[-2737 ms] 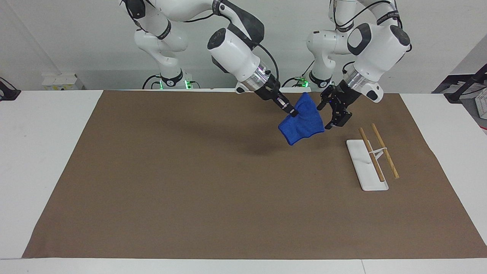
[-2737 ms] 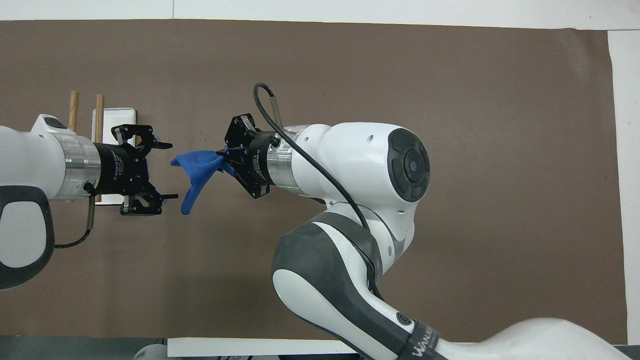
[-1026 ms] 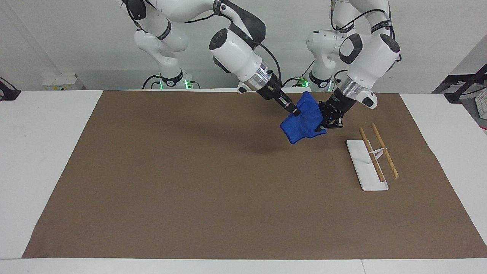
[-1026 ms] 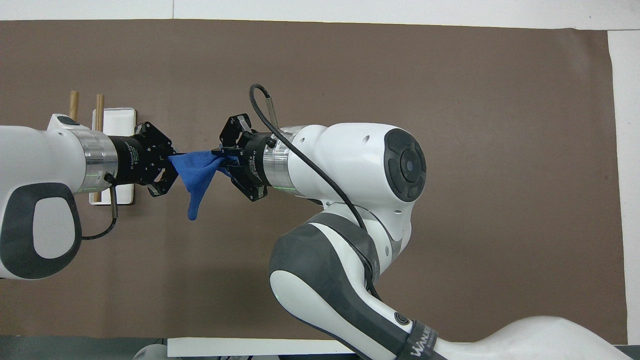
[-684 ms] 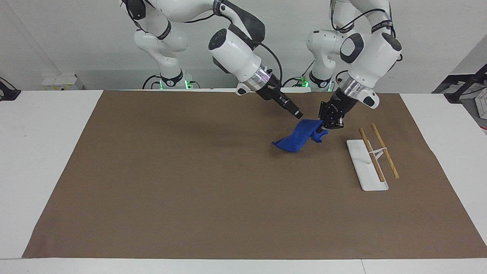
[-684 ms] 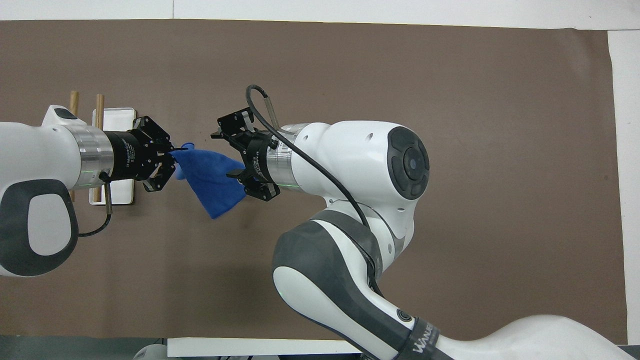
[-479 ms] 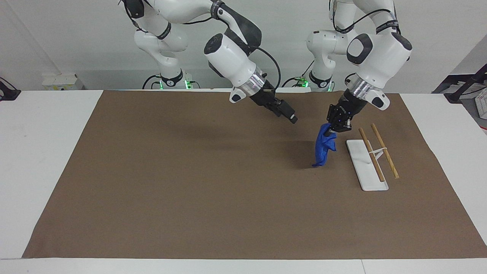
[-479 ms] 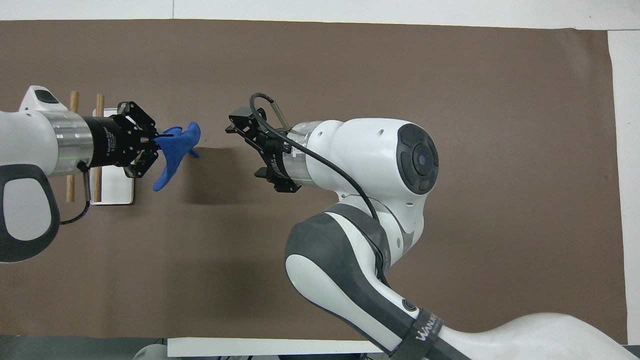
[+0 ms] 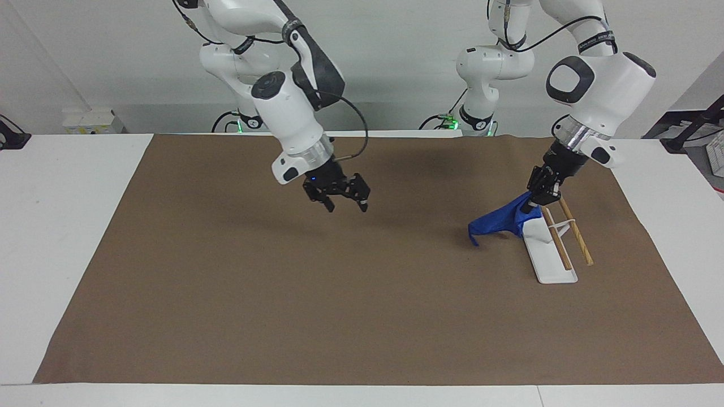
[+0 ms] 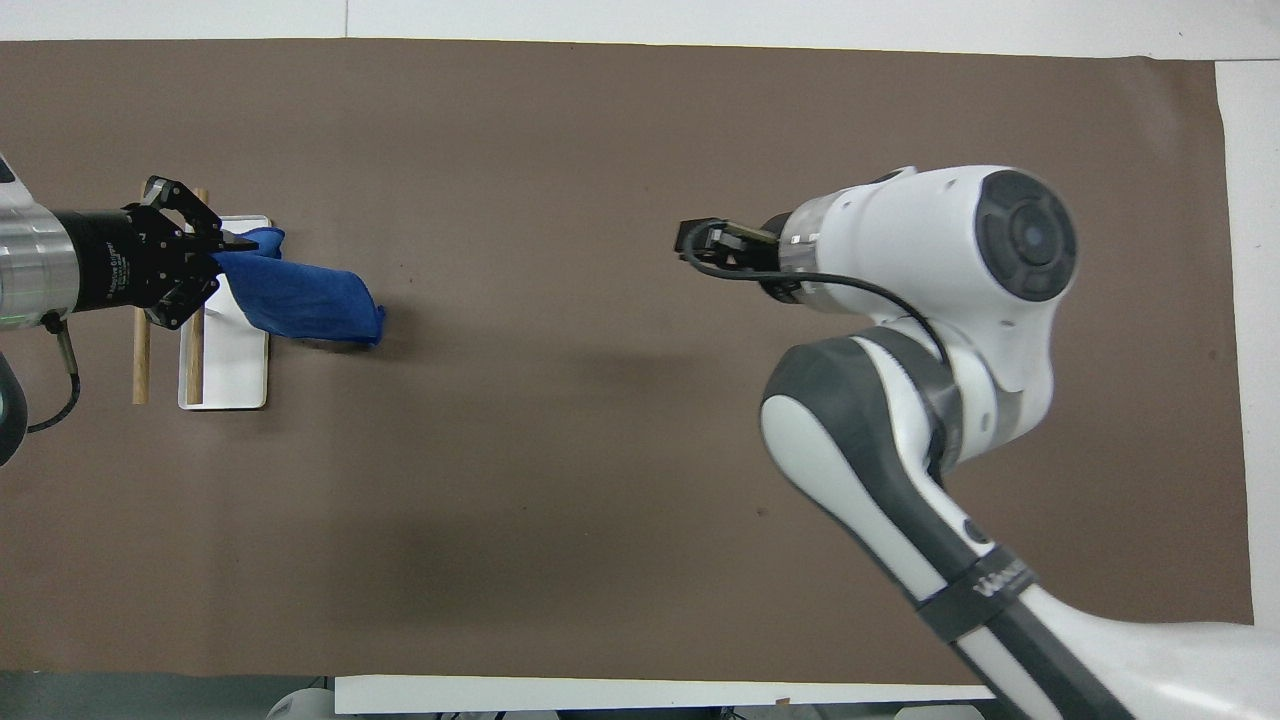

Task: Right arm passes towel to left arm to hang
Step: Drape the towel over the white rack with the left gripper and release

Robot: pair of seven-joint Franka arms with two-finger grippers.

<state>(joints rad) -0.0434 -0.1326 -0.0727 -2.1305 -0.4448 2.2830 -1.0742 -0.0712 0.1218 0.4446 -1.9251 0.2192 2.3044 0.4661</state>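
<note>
The blue towel (image 9: pixel 498 221) hangs from my left gripper (image 9: pixel 534 199), which is shut on its upper corner. The gripper is over the end of the rack farther from the robots. The towel slopes down from there toward the table's middle, and its low corner is at or just above the brown mat. In the overhead view the towel (image 10: pixel 300 295) stretches from the left gripper (image 10: pixel 222 247) across the corner of the rack's base. My right gripper (image 9: pixel 345 200) is open and empty, up over the mat's middle; it also shows in the overhead view (image 10: pixel 700 240).
The rack has a white flat base (image 9: pixel 546 254) and two wooden rods (image 9: pixel 574 226) on a white stand. It sits at the left arm's end of the table, and in the overhead view its base (image 10: pixel 235 375) shows too. The brown mat (image 9: pixel 283 311) covers the table.
My right gripper let go of the towel and swung away toward the table's middle. My left gripper took the towel and carried it over to the rack's far end.
</note>
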